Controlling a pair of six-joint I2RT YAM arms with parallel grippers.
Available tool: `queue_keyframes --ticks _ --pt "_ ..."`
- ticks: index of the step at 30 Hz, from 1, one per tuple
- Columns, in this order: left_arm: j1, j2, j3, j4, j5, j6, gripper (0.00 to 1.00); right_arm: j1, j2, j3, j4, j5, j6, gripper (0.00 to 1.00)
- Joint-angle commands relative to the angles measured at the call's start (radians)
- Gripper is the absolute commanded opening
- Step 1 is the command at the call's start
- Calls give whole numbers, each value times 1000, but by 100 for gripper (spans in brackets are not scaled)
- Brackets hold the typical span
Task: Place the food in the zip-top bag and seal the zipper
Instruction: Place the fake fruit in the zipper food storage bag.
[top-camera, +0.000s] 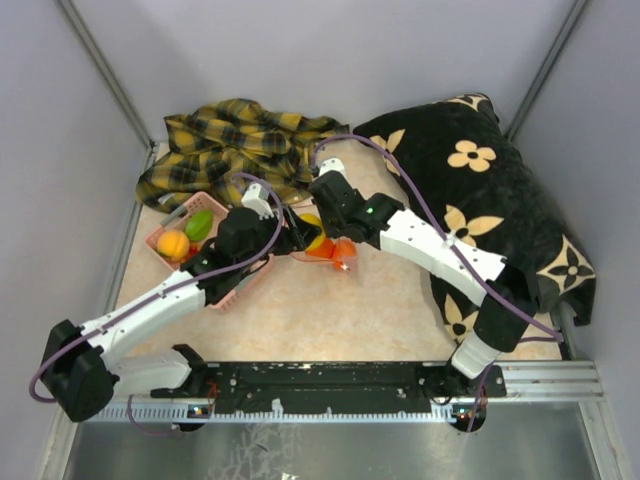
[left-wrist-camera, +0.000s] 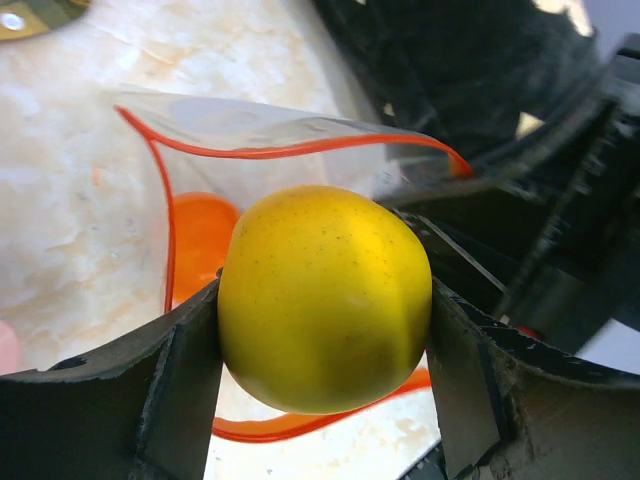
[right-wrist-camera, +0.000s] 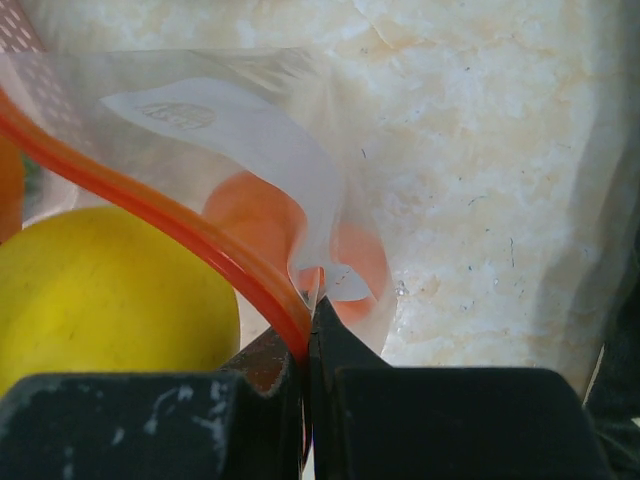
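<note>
My left gripper (left-wrist-camera: 325, 310) is shut on a yellow lemon (left-wrist-camera: 320, 260), squeezed between both fingers just over the open mouth of the clear zip-top bag (left-wrist-camera: 250, 125). The red zipper strip (left-wrist-camera: 300, 150) curves round that mouth. An orange ball (left-wrist-camera: 200, 235) lies inside the bag. My right gripper (right-wrist-camera: 312, 305) is shut on the bag's rim at the zipper (right-wrist-camera: 150, 205) and holds the mouth up, with the lemon (right-wrist-camera: 110, 290) to its left. From above, both grippers meet at the bag (top-camera: 335, 250) in mid-table. More food, an orange fruit (top-camera: 172, 245) and a green piece (top-camera: 199, 224), sits in the basket.
The pink perforated basket (top-camera: 240, 285) lies under my left forearm at the left. A yellow plaid cloth (top-camera: 240, 140) is bunched at the back. A black flowered pillow (top-camera: 480, 200) fills the right side, under my right arm.
</note>
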Motion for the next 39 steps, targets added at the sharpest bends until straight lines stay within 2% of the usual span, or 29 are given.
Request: queue_keyframes --ticks 1,6,10,14,19,24,32,36,39 --pt "-17 41 70 -25 -176 49 68 12 -12 55 25 -24 10 0" --pt "-20 92 112 -43 -269 78 74 11 -17 42 35 -62 14 0" --pt "-27 134 141 -44 -284 86 78 12 -17 36 47 -109 24 0" --pt "-36 160 164 -44 -316 94 87 11 -19 33 60 -142 36 0" --pt "-44 165 188 -65 -325 103 94 12 -20 32 65 -139 53 0" --pt "-51 127 191 -105 -299 101 95 9 -12 31 62 -126 69 0" --pt "-53 -58 181 -318 -303 105 97 -1 -9 25 74 -132 74 0" --pt "-53 -160 120 -401 -331 76 94 -3 -8 20 84 -138 73 0" --pt "-53 -177 74 -433 -336 47 90 -4 -7 15 91 -143 72 0"
